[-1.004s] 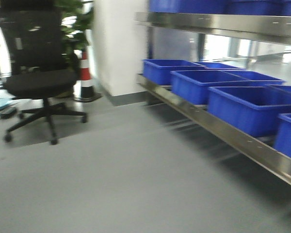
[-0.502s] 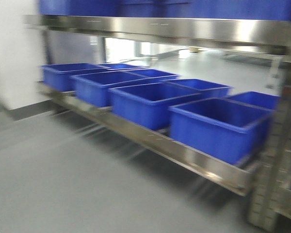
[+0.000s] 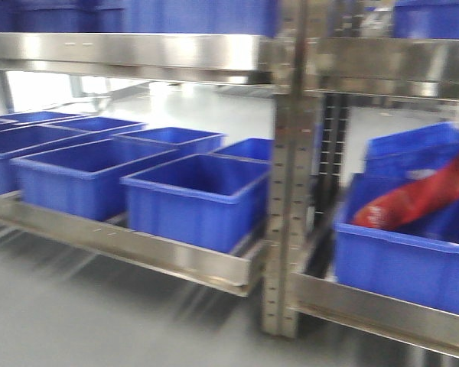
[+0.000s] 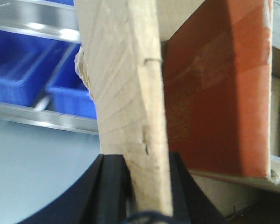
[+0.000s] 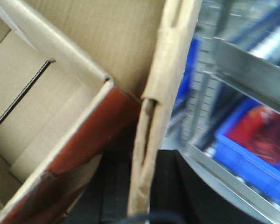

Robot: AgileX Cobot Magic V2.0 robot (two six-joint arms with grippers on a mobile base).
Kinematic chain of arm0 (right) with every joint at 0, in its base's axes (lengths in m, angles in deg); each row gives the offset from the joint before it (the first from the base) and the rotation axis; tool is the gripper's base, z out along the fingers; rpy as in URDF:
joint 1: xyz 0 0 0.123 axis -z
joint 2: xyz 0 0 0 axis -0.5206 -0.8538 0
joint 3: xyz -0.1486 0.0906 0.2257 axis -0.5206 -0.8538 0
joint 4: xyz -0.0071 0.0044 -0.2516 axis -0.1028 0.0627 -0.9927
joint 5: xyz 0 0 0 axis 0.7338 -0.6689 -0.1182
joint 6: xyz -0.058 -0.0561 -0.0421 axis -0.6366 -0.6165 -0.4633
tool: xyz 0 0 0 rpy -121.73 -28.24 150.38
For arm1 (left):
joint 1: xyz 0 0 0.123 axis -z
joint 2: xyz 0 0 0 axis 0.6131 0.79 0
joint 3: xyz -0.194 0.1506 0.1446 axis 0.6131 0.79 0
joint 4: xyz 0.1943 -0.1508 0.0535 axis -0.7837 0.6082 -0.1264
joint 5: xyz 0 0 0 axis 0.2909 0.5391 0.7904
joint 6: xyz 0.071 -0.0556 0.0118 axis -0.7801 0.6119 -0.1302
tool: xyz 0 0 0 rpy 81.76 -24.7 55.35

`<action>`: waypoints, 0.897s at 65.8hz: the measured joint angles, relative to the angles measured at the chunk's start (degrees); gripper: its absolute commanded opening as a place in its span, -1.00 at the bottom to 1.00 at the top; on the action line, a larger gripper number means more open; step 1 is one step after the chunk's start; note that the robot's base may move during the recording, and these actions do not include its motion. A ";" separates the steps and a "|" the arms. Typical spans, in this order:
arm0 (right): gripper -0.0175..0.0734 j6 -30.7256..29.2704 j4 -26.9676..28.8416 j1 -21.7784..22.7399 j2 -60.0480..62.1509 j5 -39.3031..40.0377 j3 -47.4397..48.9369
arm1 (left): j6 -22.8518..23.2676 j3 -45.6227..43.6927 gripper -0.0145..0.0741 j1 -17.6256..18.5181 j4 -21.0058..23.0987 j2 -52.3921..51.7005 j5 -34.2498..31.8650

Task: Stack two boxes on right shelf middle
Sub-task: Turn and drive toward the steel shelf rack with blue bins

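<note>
Exterior front-facing view shows blue bins (image 3: 191, 200) on the shelf (image 3: 161, 256). The wrist views show the left gripper (image 4: 147, 193) and right gripper (image 5: 142, 191) each clamping a box wall (image 4: 128, 93), which rises toward 12 o'clock.

Wrist views: left gripper (image 4: 147, 191) clamped, its two black fingers (image 4: 109, 186) pressed to opposite faces of an upright cardboard wall (image 4: 130, 93). The right gripper (image 5: 141, 196) is likewise closed, black fingers (image 5: 167, 186) pinching a creased cardboard panel (image 5: 163, 93) between them.
</note>
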 measured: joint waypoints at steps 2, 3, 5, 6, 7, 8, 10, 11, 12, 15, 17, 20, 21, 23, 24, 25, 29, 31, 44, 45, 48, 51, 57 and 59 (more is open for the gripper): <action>-0.95 0.00 0.00 0.00 0.00 0.00 0.00 | 0.00 0.00 -0.92 0.00 0.00 0.00 0.00; -0.95 0.00 0.00 0.00 0.00 0.00 0.00 | 0.00 0.00 -0.92 0.00 0.00 0.00 0.00; -0.95 0.00 0.00 0.00 0.00 0.00 0.00 | 0.00 0.00 -0.92 0.00 0.00 0.00 0.00; -0.95 0.00 0.00 0.00 0.00 0.00 0.00 | 0.00 0.00 -0.92 0.00 0.00 0.00 0.00; -0.95 0.00 0.00 0.00 0.00 0.00 0.00 | 0.00 0.00 -0.92 0.00 0.00 0.00 0.00; -0.95 0.00 0.00 0.00 0.00 0.00 0.00 | 0.00 0.00 -0.92 0.00 0.00 0.00 0.00; -0.95 0.00 0.00 0.00 0.00 0.00 0.00 | 0.00 0.00 -0.92 0.00 0.00 0.00 0.00; -0.95 0.00 0.00 0.00 0.00 0.00 0.00 | 0.00 0.00 -0.92 0.00 0.00 0.00 0.00; -0.95 0.00 0.00 0.00 0.00 0.00 0.00 | 0.00 0.00 -0.92 0.00 0.00 0.00 0.00; -0.95 0.00 0.00 0.00 0.00 0.00 0.00 | 0.00 0.00 -0.92 0.00 0.00 0.00 0.00; -0.95 0.00 0.00 0.00 0.00 0.00 0.00 | 0.00 0.00 -0.92 0.00 0.00 0.00 0.00; -0.95 0.00 0.00 0.00 0.00 0.00 0.00 | 0.00 0.00 -0.92 0.00 0.00 0.00 0.00; -0.95 0.00 0.00 0.00 0.00 0.00 0.00 | 0.00 0.00 -0.92 0.00 0.00 0.00 0.00; -0.95 0.00 0.00 0.00 0.00 0.00 0.00 | 0.00 0.00 -0.92 0.00 0.00 0.00 0.00; -0.95 0.00 0.00 0.00 0.00 0.00 0.00 | 0.00 0.00 -0.92 0.00 0.00 0.00 0.00; -0.95 0.00 0.00 0.00 0.00 0.00 0.00 | 0.00 0.00 -0.92 0.00 0.00 0.00 0.00; -0.95 0.00 0.00 0.00 0.00 0.00 0.00 | 0.00 0.00 -0.92 0.00 0.00 0.00 0.00; -0.95 0.00 0.00 0.00 0.00 0.00 0.00 | 0.00 0.00 -0.92 0.00 0.10 0.00 0.00; -0.95 0.00 0.00 0.00 0.00 0.00 0.00 | 0.00 0.00 -0.92 0.00 0.10 0.00 -0.14; -0.95 0.00 0.00 0.00 0.00 0.00 0.00 | 0.00 0.00 -0.92 0.00 0.10 0.00 -0.14; -0.95 0.00 0.00 0.00 0.00 0.00 0.00 | 0.00 0.00 -0.92 0.00 0.10 0.00 -0.14; -0.95 0.00 0.00 0.00 0.00 0.00 0.00 | 0.00 0.00 -0.92 0.00 0.10 0.00 -0.14; -0.95 0.00 0.00 0.00 0.00 0.00 0.00 | 0.00 0.00 -0.92 0.00 0.10 0.00 -0.14; -0.95 0.00 0.00 0.00 0.00 0.00 0.00 | 0.00 0.00 -0.92 0.00 0.10 0.00 -0.14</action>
